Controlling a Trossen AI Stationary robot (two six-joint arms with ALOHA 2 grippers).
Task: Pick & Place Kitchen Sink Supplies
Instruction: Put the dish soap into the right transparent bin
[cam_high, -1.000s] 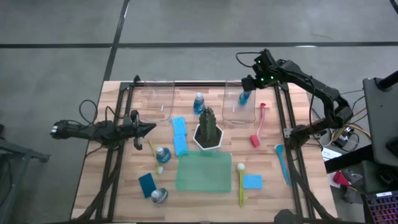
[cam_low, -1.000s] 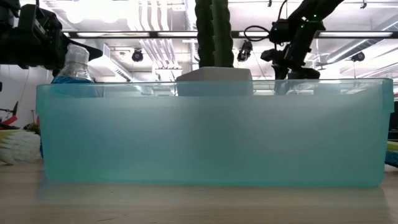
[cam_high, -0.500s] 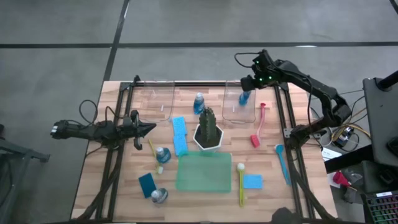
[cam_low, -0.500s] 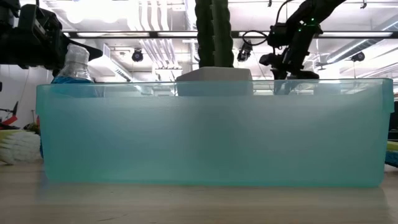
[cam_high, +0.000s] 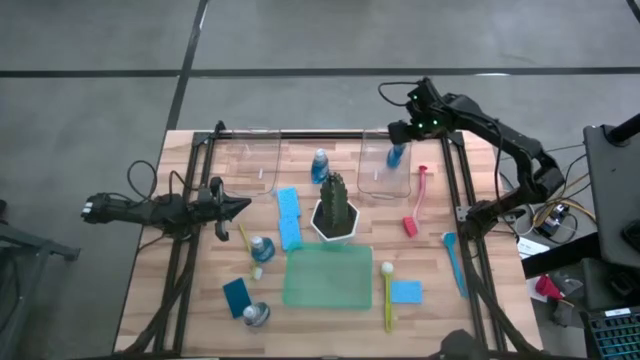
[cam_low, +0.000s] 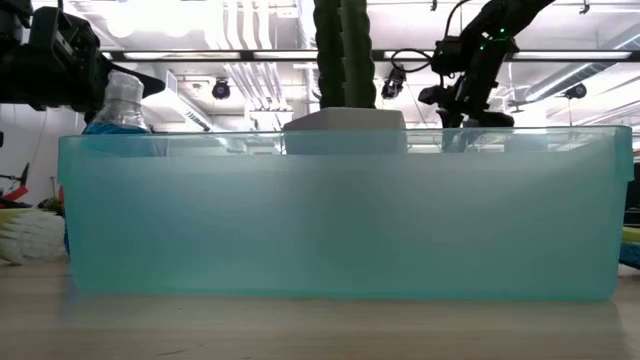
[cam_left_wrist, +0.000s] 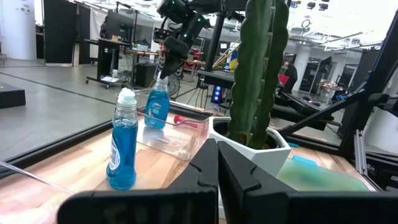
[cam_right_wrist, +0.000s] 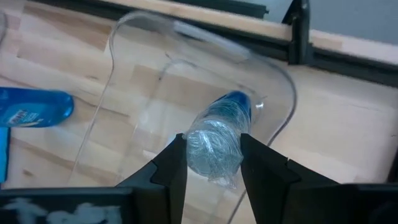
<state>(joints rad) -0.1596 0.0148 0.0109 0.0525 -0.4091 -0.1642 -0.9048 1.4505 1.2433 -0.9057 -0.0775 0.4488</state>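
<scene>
My right gripper (cam_high: 400, 131) is over the right clear bin (cam_high: 385, 170) at the table's far side, shut on a small clear bottle of blue liquid (cam_high: 396, 155). The left wrist view shows that bottle (cam_left_wrist: 157, 106) tilted inside the bin. My left gripper (cam_high: 240, 207) is shut and touches nothing, near the table's left edge beside a yellow brush (cam_high: 246, 243). Another bottle (cam_high: 320, 165) stands on the table between the bins. Two more bottles (cam_high: 262, 247) (cam_high: 256, 315) sit near the front left. Blue sponges (cam_high: 289, 217) (cam_high: 406, 292) lie flat. My right gripper pinches the bottle's cap end (cam_right_wrist: 214, 146) between its two fingers, coming from above and pointing down. The bottle hangs tilted below the fingers, with its blue base (cam_right_wrist: 235, 102) low inside the clear bin. I cannot tell whether the base touches the bin floor.
A plant in a white pot (cam_high: 335, 207) stands mid-table, behind a green tray (cam_high: 327, 277). A second clear bin (cam_high: 250, 160) is at the far left. A red brush (cam_high: 415, 205), a blue brush (cam_high: 455, 262), a yellow brush (cam_high: 388, 295) and a dark sponge (cam_high: 238, 295) lie on the table.
My right gripper, still shut on the bottle, has stayed almost still over the right bin. The bottle has stayed low in the bin.
</scene>
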